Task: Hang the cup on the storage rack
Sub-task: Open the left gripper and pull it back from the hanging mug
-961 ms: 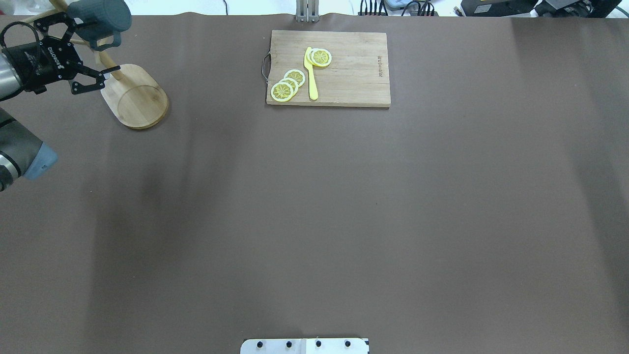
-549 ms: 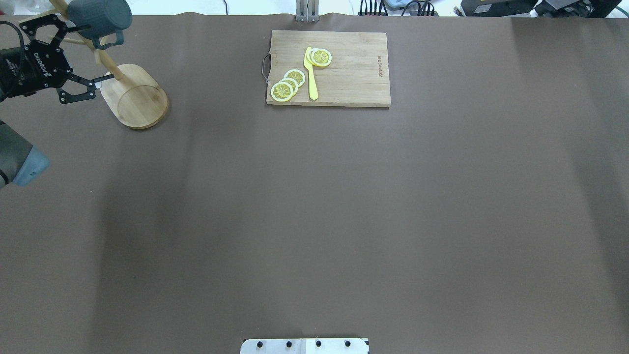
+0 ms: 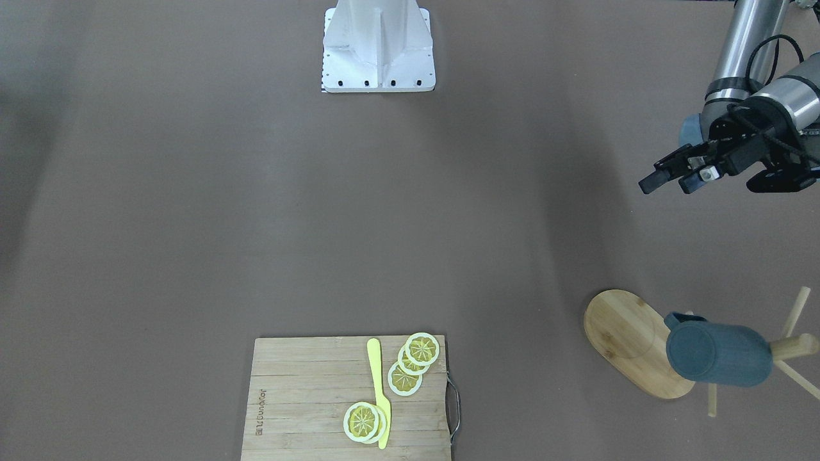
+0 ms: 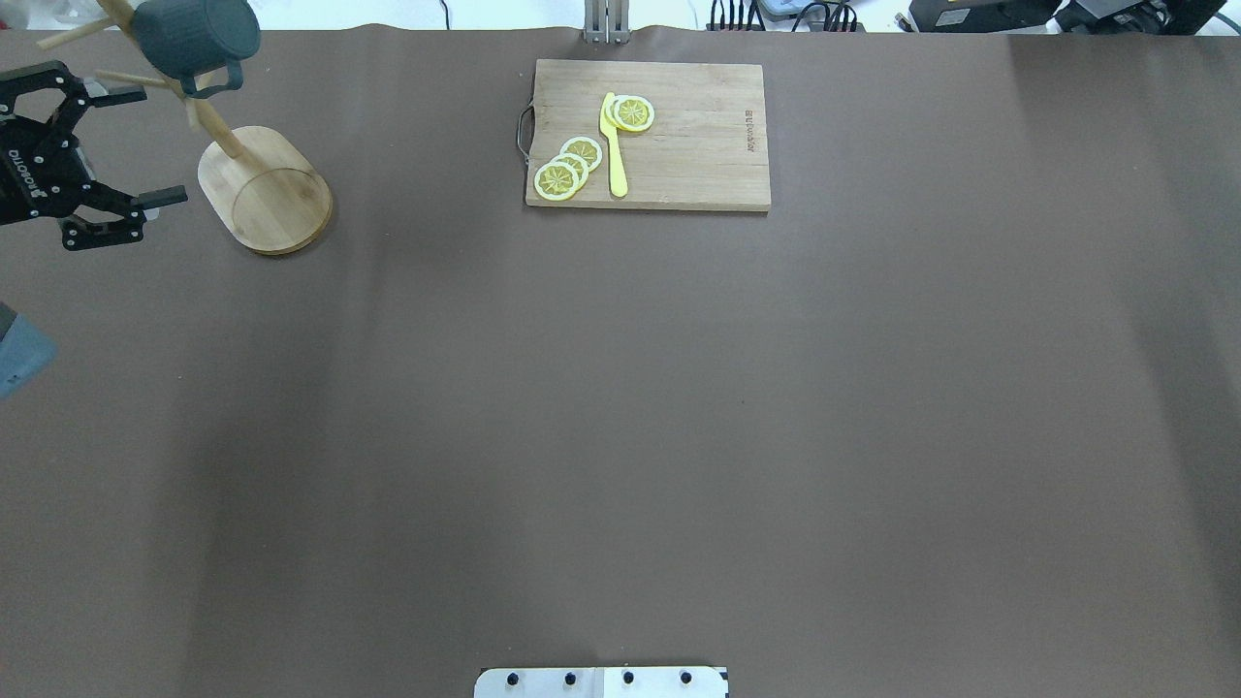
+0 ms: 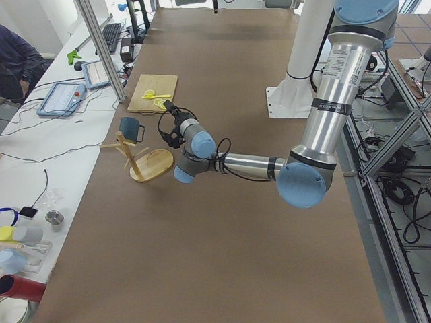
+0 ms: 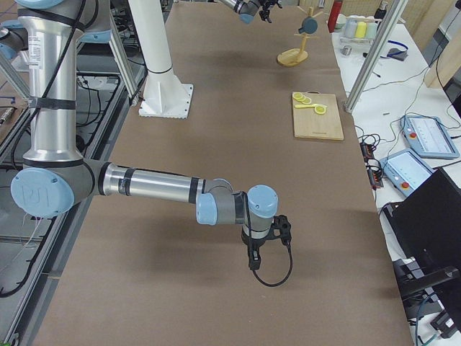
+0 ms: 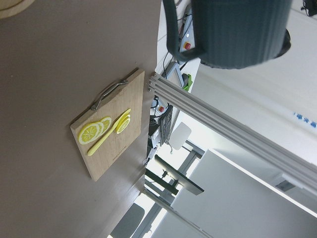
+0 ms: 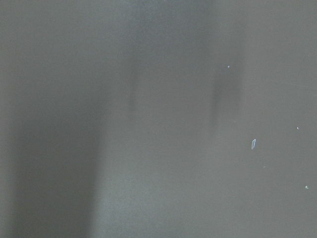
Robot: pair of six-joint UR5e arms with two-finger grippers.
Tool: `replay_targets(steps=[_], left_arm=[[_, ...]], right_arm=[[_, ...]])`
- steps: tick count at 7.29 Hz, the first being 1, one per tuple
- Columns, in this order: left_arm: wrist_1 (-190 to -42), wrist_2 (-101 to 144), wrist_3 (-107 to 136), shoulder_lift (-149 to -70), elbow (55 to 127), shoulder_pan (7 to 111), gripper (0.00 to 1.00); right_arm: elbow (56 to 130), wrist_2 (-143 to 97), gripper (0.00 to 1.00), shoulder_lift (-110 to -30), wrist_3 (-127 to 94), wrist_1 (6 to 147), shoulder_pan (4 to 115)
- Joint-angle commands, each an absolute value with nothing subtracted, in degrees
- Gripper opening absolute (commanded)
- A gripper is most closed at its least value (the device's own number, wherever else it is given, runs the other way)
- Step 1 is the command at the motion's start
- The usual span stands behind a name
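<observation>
Overhead, the left gripper (image 4: 150, 145) is spread wide and empty at nine o'clock of the storage rack (image 4: 271, 189), entering from the left edge. The cup (image 4: 194, 34) hangs mouth-first over an upper peg.

Front-facing, the claw sits at the cup's twelve o'clock, well apart.

From the right end, the right gripper (image 6: 253, 263) points down over the table, its forearm outstretched; I cannot tell its opening.
</observation>
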State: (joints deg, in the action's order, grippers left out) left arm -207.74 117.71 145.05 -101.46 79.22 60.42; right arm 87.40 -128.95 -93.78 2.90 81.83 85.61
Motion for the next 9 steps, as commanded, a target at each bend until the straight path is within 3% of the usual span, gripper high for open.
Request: replay_targets(steps=[1,4,9], left_arm=[[-207.6,121.72,127.18,-96.7,83.31,60.73,0.99],[-206.55,121.64,98.62,-91.77,84.55,61.17,0.98],[-188.83,123.05,49.57,-85.44,84.55,67.92,0.99]], right_arm=[[87.36,-129.02,1.0,-93.78,2.9,81.83,85.61],[87.28,-129.11,1.0,-93.78,2.9,81.91,85.61],[87.19,-129.2,1.0,-93.87,2.9,82.0,85.61]])
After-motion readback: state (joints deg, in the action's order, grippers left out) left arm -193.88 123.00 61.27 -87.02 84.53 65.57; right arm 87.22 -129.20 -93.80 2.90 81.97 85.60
